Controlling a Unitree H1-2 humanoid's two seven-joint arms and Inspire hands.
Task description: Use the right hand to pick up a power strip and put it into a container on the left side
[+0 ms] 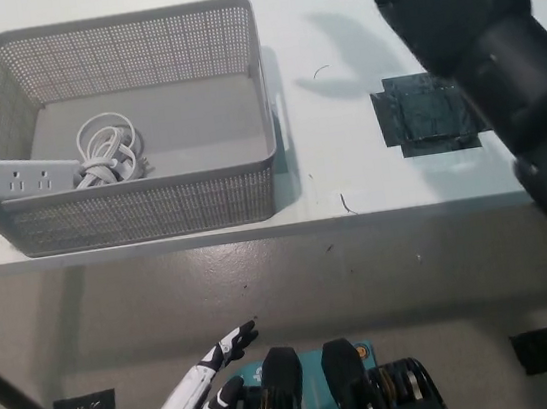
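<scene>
White power strip with coiled cord lies in the grey mesh basket, its end over the left rim.

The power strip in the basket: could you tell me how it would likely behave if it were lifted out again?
The power strip looks like a rigid plastic bar, so it should stay stiff. Its coiled cord is floppy and would probably trail and drag. One end pokes over the basket's left wall, so it may tip or catch there.

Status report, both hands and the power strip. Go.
Right robot hand out of frame. White left robot hand idle low, open. White power strip in grey mesh basket, one end poking over left rim.
</scene>
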